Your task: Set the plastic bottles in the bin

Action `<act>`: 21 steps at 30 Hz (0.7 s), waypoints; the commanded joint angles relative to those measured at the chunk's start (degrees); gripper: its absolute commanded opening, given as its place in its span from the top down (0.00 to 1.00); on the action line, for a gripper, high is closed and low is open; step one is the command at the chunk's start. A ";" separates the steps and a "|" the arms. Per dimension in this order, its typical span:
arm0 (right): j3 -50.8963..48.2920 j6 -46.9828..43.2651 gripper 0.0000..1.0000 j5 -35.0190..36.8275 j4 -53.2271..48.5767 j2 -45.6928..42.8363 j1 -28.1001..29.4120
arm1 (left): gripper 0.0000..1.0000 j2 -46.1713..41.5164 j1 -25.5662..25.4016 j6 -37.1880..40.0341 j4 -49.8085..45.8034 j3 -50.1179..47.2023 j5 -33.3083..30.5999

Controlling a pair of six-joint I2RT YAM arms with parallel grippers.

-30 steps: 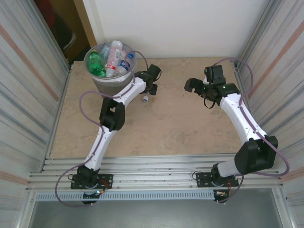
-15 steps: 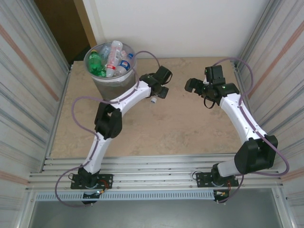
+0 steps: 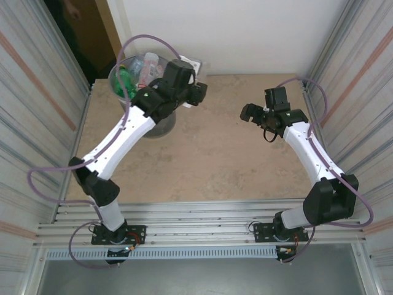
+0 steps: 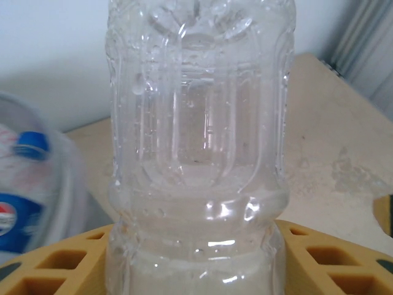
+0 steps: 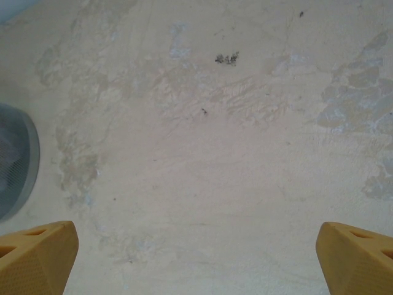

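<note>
My left arm reached from its base at the lower left of the top view, bent sharply at the elbow near the left edge, and ran diagonally up to the upper middle, the wrist lifted over the bin. My left gripper was pinching a clear bottle just right of the bin's rim. In the left wrist view that bottle stood upright through the centre of the frame, ribbed and beaded with droplets, its lower part clamped between my yellow fingers at the bottom edge. The bin was a blur at the left of that frame, with a blue-capped bottle inside.

The bin stood in the upper left corner of the counter, piled with bottles, one of them green.

My right arm rose from the lower right, folded at the right edge, and pointed back towards the upper centre. My right gripper was spread wide and holding nothing, its fingers in the bottom corners of the right wrist view over bare counter, the bin's wall at the left edge.
</note>
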 commanded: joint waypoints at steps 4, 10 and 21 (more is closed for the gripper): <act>-0.66 1.42 0.02 -0.20 0.30 -1.32 -0.30 | 0.59 -5.52 6.97 -2.10 -0.16 -4.19 -4.23; -0.42 1.41 0.02 -0.46 0.13 -1.27 -0.30 | 0.58 -5.84 13.74 -5.61 -1.32 -4.46 -5.59; -0.48 1.45 0.02 -1.21 -0.13 -0.94 -0.33 | 0.55 -0.22 20.54 -7.93 -7.41 2.81 -10.80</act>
